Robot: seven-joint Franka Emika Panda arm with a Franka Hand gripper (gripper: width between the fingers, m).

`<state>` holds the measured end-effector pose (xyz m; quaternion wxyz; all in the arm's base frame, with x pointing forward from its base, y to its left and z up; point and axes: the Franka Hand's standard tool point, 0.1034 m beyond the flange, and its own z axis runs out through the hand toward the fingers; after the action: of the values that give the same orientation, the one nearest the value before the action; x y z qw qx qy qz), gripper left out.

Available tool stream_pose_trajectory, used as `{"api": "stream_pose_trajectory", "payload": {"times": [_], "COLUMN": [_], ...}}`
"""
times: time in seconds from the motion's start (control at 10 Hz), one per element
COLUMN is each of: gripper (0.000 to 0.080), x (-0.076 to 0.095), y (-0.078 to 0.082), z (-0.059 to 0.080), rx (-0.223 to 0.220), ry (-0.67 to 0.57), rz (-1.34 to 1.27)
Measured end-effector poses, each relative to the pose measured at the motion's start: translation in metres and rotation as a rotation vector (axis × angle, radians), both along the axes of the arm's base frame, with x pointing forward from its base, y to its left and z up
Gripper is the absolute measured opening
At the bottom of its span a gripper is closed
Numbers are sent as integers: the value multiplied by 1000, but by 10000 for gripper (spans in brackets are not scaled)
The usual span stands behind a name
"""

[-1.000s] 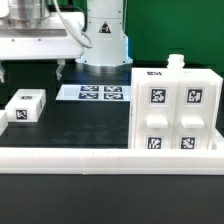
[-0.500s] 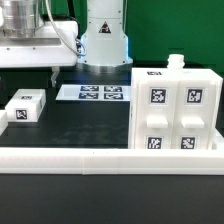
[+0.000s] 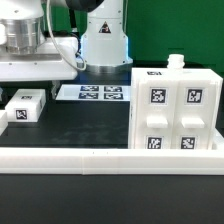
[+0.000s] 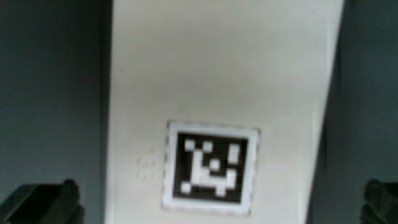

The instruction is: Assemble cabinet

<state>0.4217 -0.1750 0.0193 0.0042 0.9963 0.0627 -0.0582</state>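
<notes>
**Jaws spread above the small block, cabinet well off near the front edge**

Along the bench's near edge you have a white rail (image 3: pixel 70 158) closing that side. Just behind it, toward the near corner on the exterior view's right, the cabinet (image 3: pixel 172 112) stands upright. Two tagged fronts face the camera and a small white knob (image 3: pixel 177 61) sits on its top. From the cabinet across to the edge on the exterior view's left, the black bench (image 3: pixel 85 128) lies bare, so that is your open room.

Farther back, close to that left edge, lies a small white tagged block (image 3: pixel 25 105). The gripper (image 4: pixel 212 199) hangs above it, well apart from the cabinet. In the wrist view the block runs between the two dark fingertips (image 4: pixel 45 200) with a dark gap on each side, so the tool is released and grasps nothing.

Toward the far edge the marker board (image 3: pixel 95 93) lies flat in front of the arm's base (image 3: pixel 105 45)
</notes>
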Motion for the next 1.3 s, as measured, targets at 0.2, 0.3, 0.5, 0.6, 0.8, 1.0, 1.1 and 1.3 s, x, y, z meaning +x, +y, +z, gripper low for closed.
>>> {"api": "stream_pose_trajectory", "payload": {"times": [0.2,0.3,0.5,0.6,0.8,1.0,1.1,1.3], "gripper": [797,797,703,703,561,561,561,561], "x": [-4,-4,-4,-4,-4,-4,-4,-3], "y": [1,1,1,1,1,1,1,2], "z": [-9,-9,-9,-9,-9,-9,-9,-7], "rx": [-3,-2,-2,-2,-2,-2,-2,-1], "ry": [9,10,10,10,10,10,10,10], "rz": [3,3,3,3,3,3,3,5]}}
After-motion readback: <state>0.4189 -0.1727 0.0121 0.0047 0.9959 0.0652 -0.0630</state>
